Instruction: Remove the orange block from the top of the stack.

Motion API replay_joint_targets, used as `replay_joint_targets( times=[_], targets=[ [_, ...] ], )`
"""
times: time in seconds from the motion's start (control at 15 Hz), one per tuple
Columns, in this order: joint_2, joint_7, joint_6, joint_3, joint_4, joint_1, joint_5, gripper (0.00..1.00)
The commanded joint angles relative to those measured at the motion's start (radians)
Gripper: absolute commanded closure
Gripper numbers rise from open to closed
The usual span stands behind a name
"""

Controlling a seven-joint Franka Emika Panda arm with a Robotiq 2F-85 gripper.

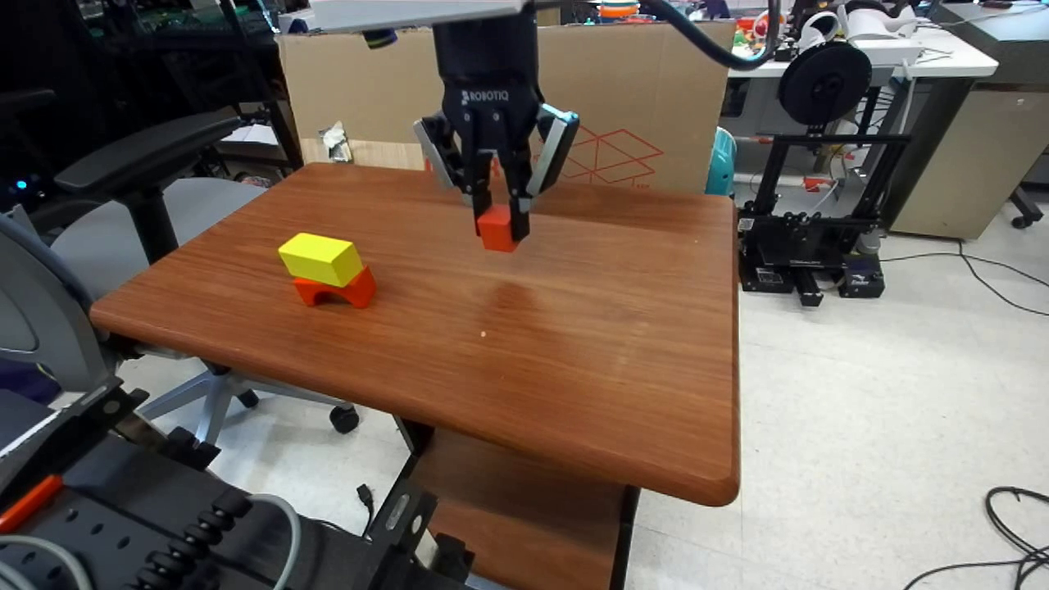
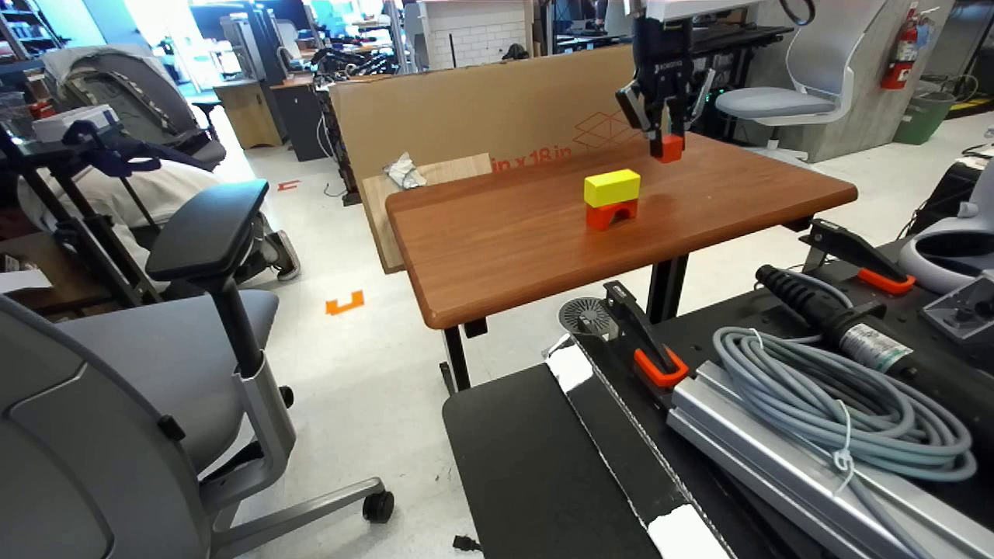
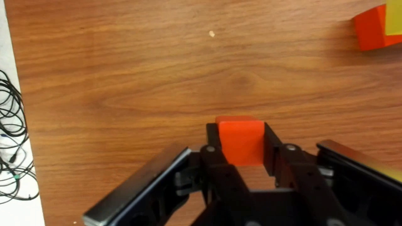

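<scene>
- The pincer (image 1: 500, 223) grasped the orange block (image 3: 241, 142), pressing it from nine o'clock and three o'clock in the wrist view.
- The block seemed to hang clear above the worktop (image 1: 574, 352), though its underside was hidden in the wrist view.
- In an exterior view, the stack (image 1: 328, 270) stood well apart, between eight and nine o'clock from the block.
- The stack's yellow block (image 1: 315, 256) lay on an orange arch (image 1: 359, 288).
</scene>
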Motion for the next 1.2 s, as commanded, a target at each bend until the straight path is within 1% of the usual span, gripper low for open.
replay_joint_targets(
  times=[0.0, 0.13, 0.4, 0.47, 0.53, 0.6, 0.87, 0.93, 1.0, 1.13],
  targets=[
    [0.092, -0.098, -0.066, 0.023, 0.122, -0.016, -0.009, 0.92],
    [0.117, -0.13, -0.082, 0.027, 0.153, -0.016, -0.008, 0.92],
    [0.15, -0.148, -0.098, 0.031, 0.192, -0.018, -0.001, 0.92],
    [0.147, -0.146, -0.093, 0.033, 0.188, -0.021, 0.006, 0.42],
    [0.141, -0.135, -0.084, 0.034, 0.18, -0.023, 0.016, 0.41],
    [0.125, -0.124, -0.074, 0.035, 0.165, -0.027, 0.029, 0.35],
    [0.039, -0.078, -0.045, 0.04, 0.081, -0.032, 0.088, 0.04],
    [0.004, -0.059, -0.033, 0.037, 0.048, -0.026, 0.099, 0.01],
    [-0.04, -0.039, -0.022, 0.032, 0.006, -0.015, 0.102, 0.0],
    [-0.132, 0.007, 0.002, 0.012, -0.08, 0.021, 0.059, 0.0]
  ],
)
